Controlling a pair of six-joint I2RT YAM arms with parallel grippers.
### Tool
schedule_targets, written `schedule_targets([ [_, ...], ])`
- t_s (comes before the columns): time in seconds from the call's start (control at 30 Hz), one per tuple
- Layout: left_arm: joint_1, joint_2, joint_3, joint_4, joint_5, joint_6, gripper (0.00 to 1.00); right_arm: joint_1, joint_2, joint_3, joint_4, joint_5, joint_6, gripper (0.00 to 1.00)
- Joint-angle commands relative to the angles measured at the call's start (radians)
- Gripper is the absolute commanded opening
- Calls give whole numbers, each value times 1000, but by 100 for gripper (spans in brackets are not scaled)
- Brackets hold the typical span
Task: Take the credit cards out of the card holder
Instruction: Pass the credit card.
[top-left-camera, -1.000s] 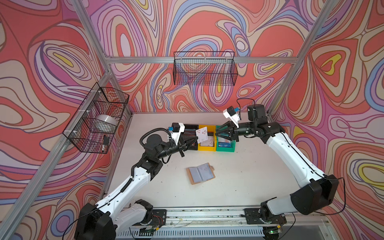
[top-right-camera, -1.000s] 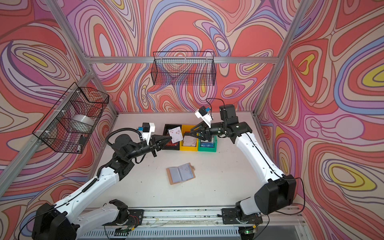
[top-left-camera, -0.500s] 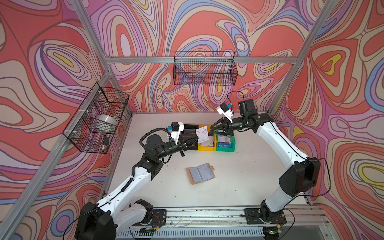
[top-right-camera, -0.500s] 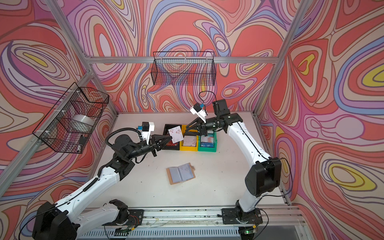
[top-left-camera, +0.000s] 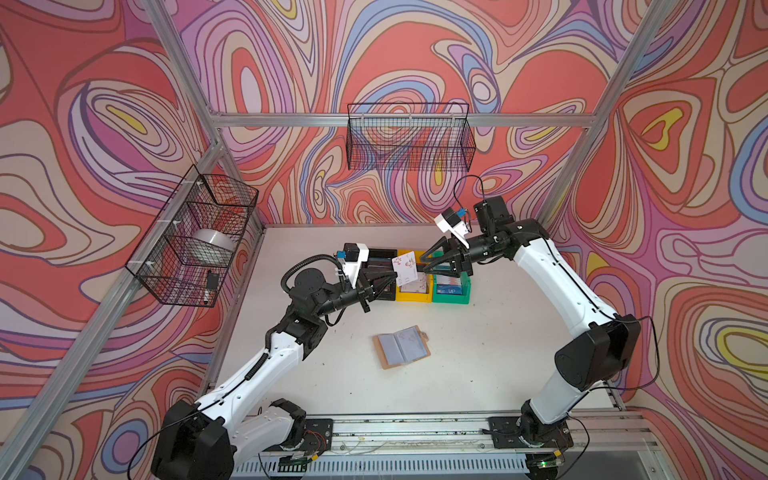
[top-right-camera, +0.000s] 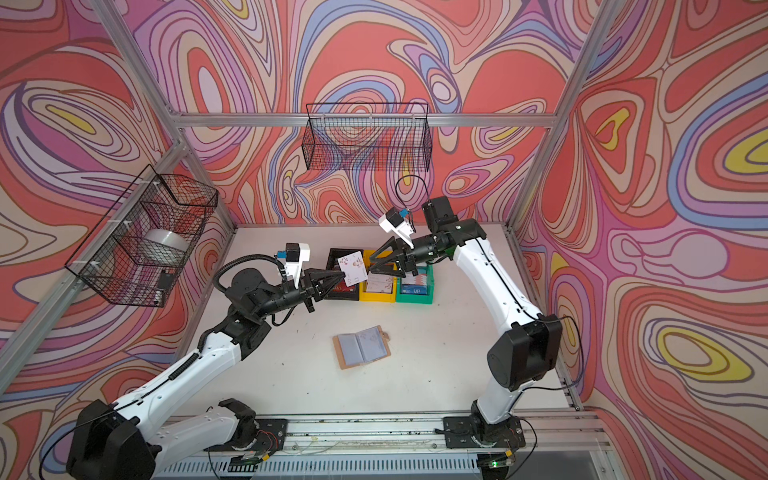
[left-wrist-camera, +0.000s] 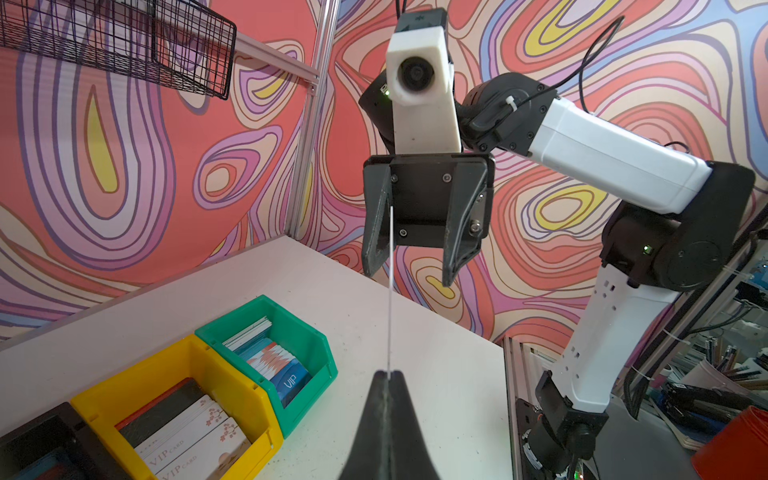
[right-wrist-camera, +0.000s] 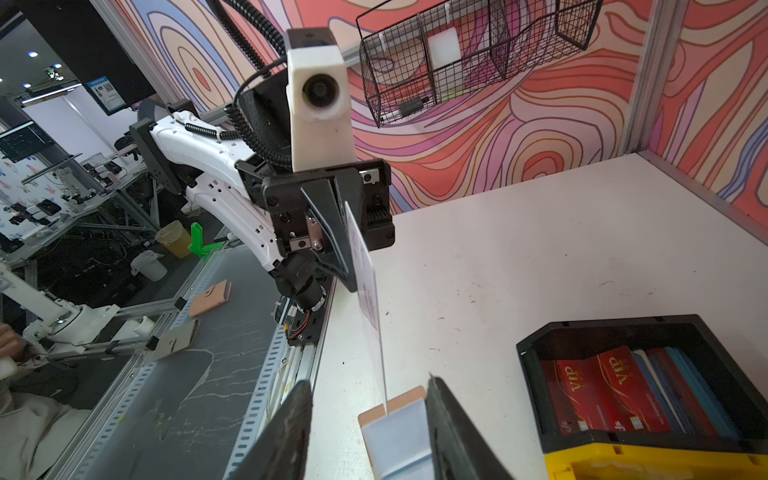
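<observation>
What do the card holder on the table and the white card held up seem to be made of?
Card holder: probably leather or imitation, matte tan cover; inner sleeves clear bluish plastic, slightly glossy. White card: likely stiff plastic, flat and very thin seen edge-on.

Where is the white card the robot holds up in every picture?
Top view: white card at centre, by the yellow bin.
Top view: left of centre.
Left wrist: thin edge-on line, centre.
Right wrist: slanted, centre.
Landmark: the yellow bin, in all four.
</observation>
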Motion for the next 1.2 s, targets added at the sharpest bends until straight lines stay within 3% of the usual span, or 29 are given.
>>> schedule_targets([
  [0.0, 4, 1, 4, 52, 12, -15, 0, 21, 25, 16, -35, -23, -35, 49],
  [0.53, 4, 18, -3, 75, 16, -31, 0, 58, 92, 59, 44, -16, 40, 44],
  [0.67, 4, 21, -7, 81, 15, -34, 0, 59, 109, 74, 39, -21, 47, 35],
  [0.93, 4, 25, -16, 85, 12, -35, 0, 61, 111, 101, 36, -34, 47, 31],
  [1.17, 4, 22, -19, 83, 7, -34, 0, 62, 109, 111, 30, -45, 50, 21],
])
